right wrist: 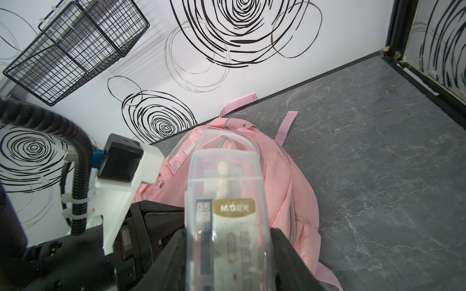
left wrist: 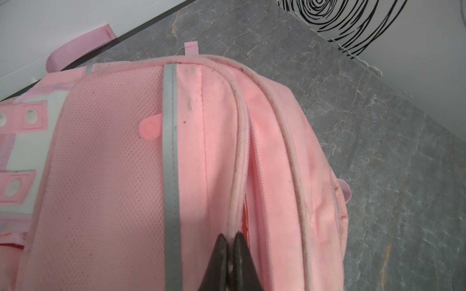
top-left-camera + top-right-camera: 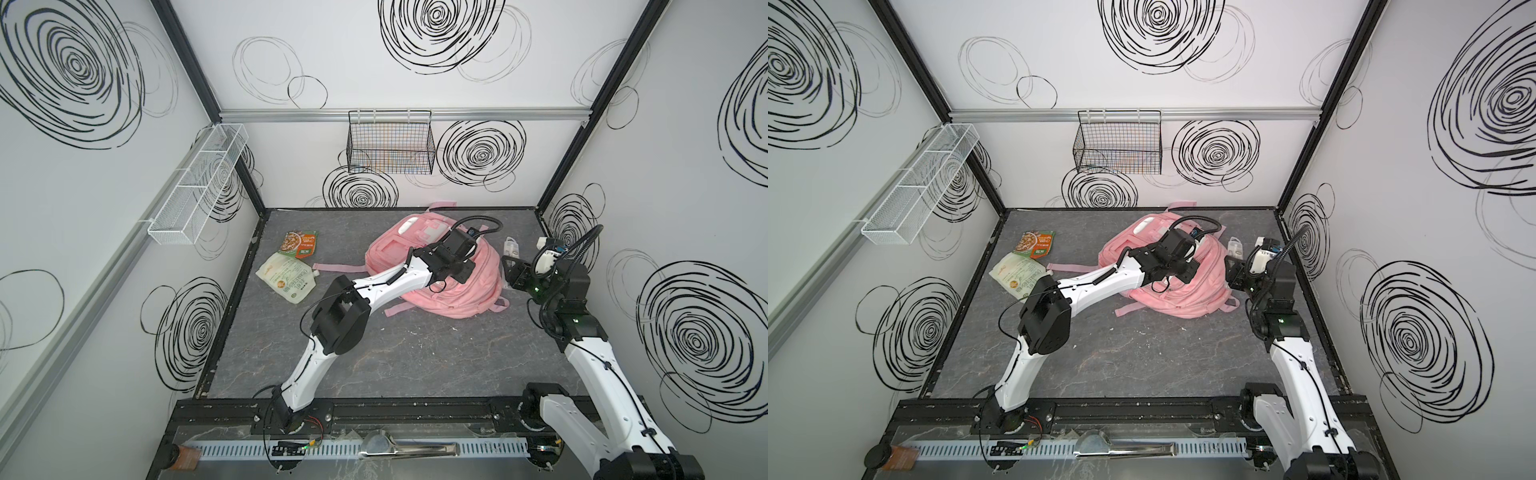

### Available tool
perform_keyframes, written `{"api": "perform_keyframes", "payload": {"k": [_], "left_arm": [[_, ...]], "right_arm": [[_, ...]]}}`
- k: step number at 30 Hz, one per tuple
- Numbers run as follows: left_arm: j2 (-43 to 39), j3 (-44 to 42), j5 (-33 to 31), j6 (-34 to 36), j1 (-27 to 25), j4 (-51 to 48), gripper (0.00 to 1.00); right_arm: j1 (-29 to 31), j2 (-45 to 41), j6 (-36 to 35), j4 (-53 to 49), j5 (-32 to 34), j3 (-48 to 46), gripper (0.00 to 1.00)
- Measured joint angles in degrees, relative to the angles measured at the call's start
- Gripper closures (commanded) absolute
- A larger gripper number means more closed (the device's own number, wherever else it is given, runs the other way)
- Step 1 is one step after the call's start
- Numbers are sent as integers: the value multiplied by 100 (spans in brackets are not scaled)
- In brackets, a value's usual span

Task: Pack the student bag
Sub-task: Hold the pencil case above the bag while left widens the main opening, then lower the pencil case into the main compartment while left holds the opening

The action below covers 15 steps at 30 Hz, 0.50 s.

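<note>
Your left wrist view shows what the top views hide: the left gripper [image 2: 230,239] is pinched together on the pink piping [image 2: 237,161] of the student bag [image 2: 113,176], which lies directly under it. Your right wrist view shows the right gripper [image 1: 228,249] clamped on a clear pen pack [image 1: 227,201], with the bag just beyond. Only the top views show an orange pouch [image 3: 300,244] and a white pouch [image 3: 286,277], well apart from both grippers. You have one bag, one pack and two pouches.
</note>
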Motion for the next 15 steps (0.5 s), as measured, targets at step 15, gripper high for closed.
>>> {"api": "perform_keyframes", "payload": {"k": [15], "left_arm": [[-1038,-656,968,-671,584,470,100]], "right_arm": [[800,1241,662,619,92,20,75]]}}
